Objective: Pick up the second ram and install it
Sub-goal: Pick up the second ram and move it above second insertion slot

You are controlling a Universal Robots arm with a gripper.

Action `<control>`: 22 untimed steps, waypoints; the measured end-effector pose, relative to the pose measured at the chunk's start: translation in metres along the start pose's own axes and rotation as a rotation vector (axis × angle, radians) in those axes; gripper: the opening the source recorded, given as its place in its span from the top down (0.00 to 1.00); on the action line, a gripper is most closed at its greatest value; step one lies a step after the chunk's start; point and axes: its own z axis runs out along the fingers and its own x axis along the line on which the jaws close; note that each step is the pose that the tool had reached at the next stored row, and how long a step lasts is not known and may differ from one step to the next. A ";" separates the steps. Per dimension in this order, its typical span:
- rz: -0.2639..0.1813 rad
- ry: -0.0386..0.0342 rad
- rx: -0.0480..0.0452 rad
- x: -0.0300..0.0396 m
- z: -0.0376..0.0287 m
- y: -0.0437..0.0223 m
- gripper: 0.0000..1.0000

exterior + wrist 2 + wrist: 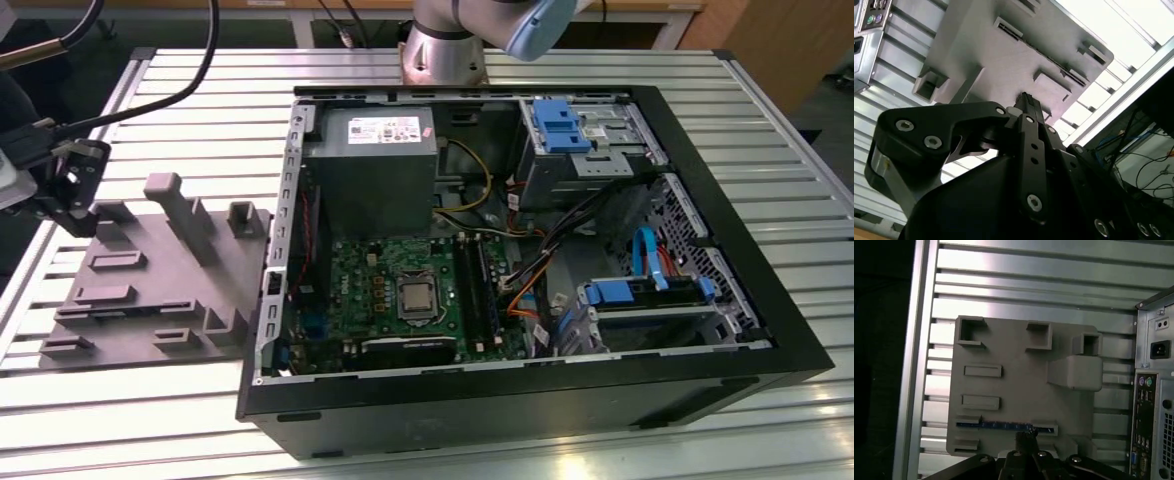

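While gripper hangs over second ram in tray | jaws pressed together, empty

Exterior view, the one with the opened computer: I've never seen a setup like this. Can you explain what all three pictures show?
The exterior view comes from a camera that stands off the arm. It shows a robot arm at the far edge of a slatted metal table. On the table lies an opened computer case with its green circuit board exposed. Beside it, toward that view's left, is a grey plastic tray with upright posts. The two wrist views come from cameras riding on the arm, looking past its gripper at the tray. The gripper hovers over the tray, close to a slot where a thin memory stick stands on edge. It grips nothing.
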 end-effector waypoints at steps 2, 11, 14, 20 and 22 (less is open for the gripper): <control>-0.029 0.0013 -0.0007 0.0000 0.0000 0.0000 0.89; -0.166 0.0079 -0.0040 0.0000 0.0001 0.0000 0.89; -0.218 0.0104 -0.0053 0.0000 0.0001 0.0000 0.89; -0.326 0.0155 -0.0078 0.0000 0.0002 0.0000 0.89; -0.359 0.0171 -0.0087 0.0000 0.0003 0.0000 0.89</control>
